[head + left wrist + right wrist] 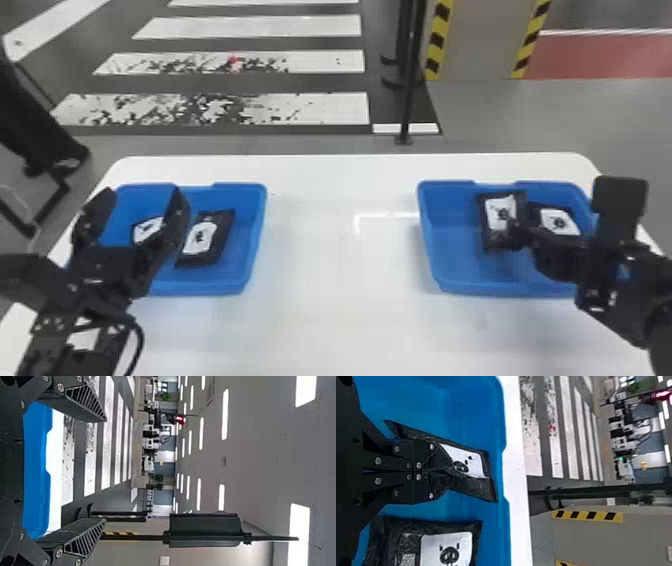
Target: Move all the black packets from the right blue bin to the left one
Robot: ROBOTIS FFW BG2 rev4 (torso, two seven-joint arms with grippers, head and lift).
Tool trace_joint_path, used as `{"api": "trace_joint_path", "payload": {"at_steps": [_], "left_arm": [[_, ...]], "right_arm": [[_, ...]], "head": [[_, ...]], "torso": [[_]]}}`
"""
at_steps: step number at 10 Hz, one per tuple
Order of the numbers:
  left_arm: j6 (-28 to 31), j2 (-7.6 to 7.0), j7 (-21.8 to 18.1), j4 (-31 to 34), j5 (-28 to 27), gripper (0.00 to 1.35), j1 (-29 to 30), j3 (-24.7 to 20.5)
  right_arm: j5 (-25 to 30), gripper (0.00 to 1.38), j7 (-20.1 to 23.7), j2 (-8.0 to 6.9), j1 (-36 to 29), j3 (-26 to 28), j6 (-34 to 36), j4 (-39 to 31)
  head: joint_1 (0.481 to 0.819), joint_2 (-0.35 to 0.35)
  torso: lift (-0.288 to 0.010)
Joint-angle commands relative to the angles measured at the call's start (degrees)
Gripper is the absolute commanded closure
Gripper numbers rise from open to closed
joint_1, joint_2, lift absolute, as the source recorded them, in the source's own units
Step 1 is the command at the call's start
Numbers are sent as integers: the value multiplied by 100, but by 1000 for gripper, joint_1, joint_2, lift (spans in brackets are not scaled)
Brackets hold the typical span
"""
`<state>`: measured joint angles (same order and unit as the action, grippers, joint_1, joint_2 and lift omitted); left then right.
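In the head view, a white table (340, 280) holds two blue bins set well apart. Over the left blue bin (257, 225), the left gripper (142, 194) has its two fingers spread wide with nothing held between them. Inside that bin lie two black packets with white labels: a slanted black packet (223, 235) toward the bin's right side, and a partly hidden black packet (148, 229) seen between the gripper's fingers. At the right blue bin (450, 260), the right gripper (517, 236) reaches in from the right and meets a gripped black packet (500, 220). A second right-bin packet (559, 221) lies just to the right of the gripped one, its white label facing up.

In the left wrist view, the left gripper (105, 470) stands open, its ribbed fingers well apart. The left blue bin's rim shows behind them, with the striped floor (91, 455) beyond.

In the right wrist view, the right gripper (449, 471) is closed on the gripped black packet, pinching its film into a crease beside the white label. Whether that packet touches the bin floor, I cannot tell. The second right-bin packet lies flat near it, with blue bin floor between the two.
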<state>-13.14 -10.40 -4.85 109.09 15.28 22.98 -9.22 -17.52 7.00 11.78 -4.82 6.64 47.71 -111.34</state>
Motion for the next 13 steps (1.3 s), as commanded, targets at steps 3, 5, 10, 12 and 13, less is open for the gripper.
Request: {"api": "trace_joint_path", "payload": {"at_steps": [3, 5, 10, 12, 13], "left_arm": [[-388, -32, 54, -4, 415, 159, 8, 316], [-388, -67, 63, -4, 552, 160, -91, 556], [344, -155, -25, 404, 1672, 159, -91, 1036], [920, -199, -210, 797, 2357, 159, -6, 1185], [1244, -217, -298, 882, 2483, 159, -20, 1207]], "right_arm": [[-1173, 1194, 768, 18, -193, 216, -581, -320], [-1813, 1194, 1568, 79, 173, -92, -820, 116], [-4030, 1194, 2728, 308, 974, -1806, -891, 1579], [-4190, 1194, 2763, 343, 1087, -2115, -891, 1593], [-4247, 1194, 2755, 343, 1157, -2241, -891, 1593]], "head": [[695, 73], [695, 105], [695, 258], [695, 263], [695, 256]], "torso": [[-168], [-168], [-168], [-168], [-168]]}}
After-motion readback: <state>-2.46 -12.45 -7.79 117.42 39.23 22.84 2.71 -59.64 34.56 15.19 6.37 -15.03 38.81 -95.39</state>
